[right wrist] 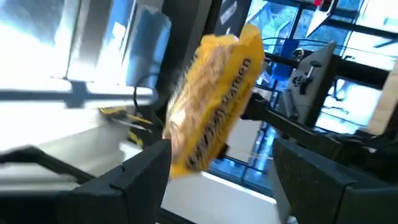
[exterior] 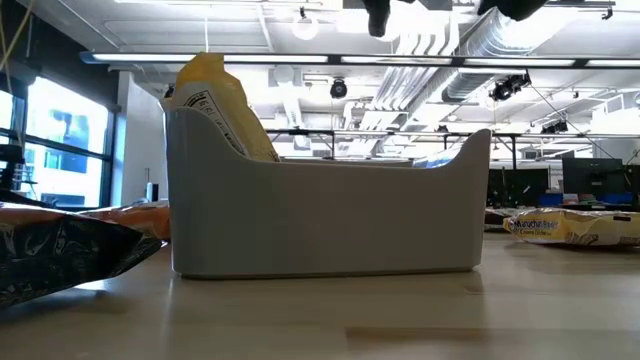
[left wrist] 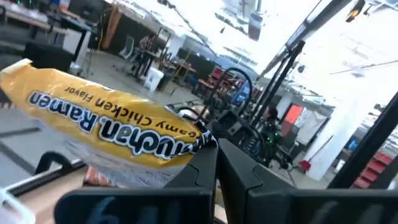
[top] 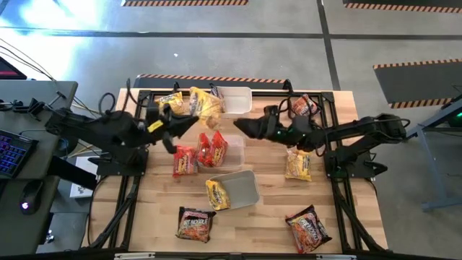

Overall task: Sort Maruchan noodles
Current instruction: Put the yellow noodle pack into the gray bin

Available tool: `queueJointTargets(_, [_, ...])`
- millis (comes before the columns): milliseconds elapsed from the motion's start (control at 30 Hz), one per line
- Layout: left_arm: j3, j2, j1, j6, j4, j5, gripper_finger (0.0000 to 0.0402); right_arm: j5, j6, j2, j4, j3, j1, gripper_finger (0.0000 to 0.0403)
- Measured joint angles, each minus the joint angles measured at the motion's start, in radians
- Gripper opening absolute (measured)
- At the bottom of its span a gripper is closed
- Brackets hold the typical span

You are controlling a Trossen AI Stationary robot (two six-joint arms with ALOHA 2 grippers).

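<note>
My left gripper (top: pixel 189 120) is clamped on a yellow packet (top: pixel 205 106), held in the air beside the far tub (top: pixel 238 100). My right gripper (top: pixel 238 126) hangs spread and empty over the middle of the surface (top: pixel 271 209), facing that packet. I judge this the handover step: next my right gripper must close on the packet and my left let go. Other packets lie scattered.
</note>
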Motion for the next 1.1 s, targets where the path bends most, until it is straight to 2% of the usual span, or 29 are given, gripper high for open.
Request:
queueJointTargets(300, [-0.001, 0.142, 0.072, 0.066, 0.279, 0.064, 0.0000, -0.015, 0.129, 0.000, 0.061, 0.000, -0.018, 0.0273])
queueJointTargets(533, [-0.001, 0.209, 0.098, 0.014, 0.332, 0.121, 0.0000, 0.042, 0.160, 0.000, 0.118, 0.000, -0.022, 0.0273])
queueJointTargets(800, [-0.001, 0.266, 0.098, 0.025, 0.384, 0.140, 0.0000, 0.032, 0.236, 0.000, 0.131, 0.000, -0.054, 0.0273])
queueJointTargets(967, [-0.001, 0.298, 0.098, 0.071, 0.467, 0.138, 0.0000, 0.001, 0.276, 0.000, 0.131, 0.000, -0.064, 0.0273])
queueJointTargets(1100, [0.024, 0.299, 0.111, 0.123, 0.470, 0.133, 0.0000, -0.022, 0.270, 0.000, 0.131, 0.000, -0.064, 0.0273])
